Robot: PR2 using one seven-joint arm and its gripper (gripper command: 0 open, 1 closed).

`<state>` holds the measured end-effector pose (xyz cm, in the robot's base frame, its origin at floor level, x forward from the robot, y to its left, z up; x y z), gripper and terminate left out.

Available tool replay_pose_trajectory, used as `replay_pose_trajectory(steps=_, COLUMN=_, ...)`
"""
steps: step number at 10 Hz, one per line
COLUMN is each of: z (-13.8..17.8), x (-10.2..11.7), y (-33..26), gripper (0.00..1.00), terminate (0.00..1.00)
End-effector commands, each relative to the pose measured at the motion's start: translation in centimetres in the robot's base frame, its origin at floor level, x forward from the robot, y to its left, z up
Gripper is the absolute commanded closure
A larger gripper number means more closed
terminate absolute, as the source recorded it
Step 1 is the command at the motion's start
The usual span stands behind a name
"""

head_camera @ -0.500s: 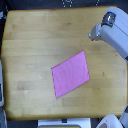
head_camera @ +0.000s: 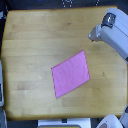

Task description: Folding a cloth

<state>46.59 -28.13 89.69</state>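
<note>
The cloth (head_camera: 71,74) is a plain pink-magenta sheet lying flat on the wooden table (head_camera: 30,45), a little right of the middle in the exterior view, turned at a slight angle. It looks unfolded, a single layer. My arm (head_camera: 111,31) comes in from the upper right, grey and white, well apart from the cloth. The gripper's fingers are too blurred to make out, so I cannot tell whether it is open or shut. Nothing is seen held in it.
The table has rounded corners and fills most of the view. Dark floor and grey fixtures show along the left edge (head_camera: 2,90) and the bottom edge (head_camera: 65,123). A white rounded part (head_camera: 109,122) sits at the lower right.
The arm seems to have shifted slightly at the upper right. The cloth lies where it was.
</note>
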Motion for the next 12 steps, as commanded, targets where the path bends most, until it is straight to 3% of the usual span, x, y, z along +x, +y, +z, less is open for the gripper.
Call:
replay_pose_trajectory(steps=1, z=-3.5, x=-5.2, y=2.3, gripper=0.0, terminate=0.0)
replay_pose_trajectory(steps=8, z=-9.0, x=-5.8, y=10.5, gripper=0.0, terminate=0.0)
replay_pose_trajectory(steps=12, z=-12.9, x=-7.8, y=10.6, gripper=0.0, terminate=0.0)
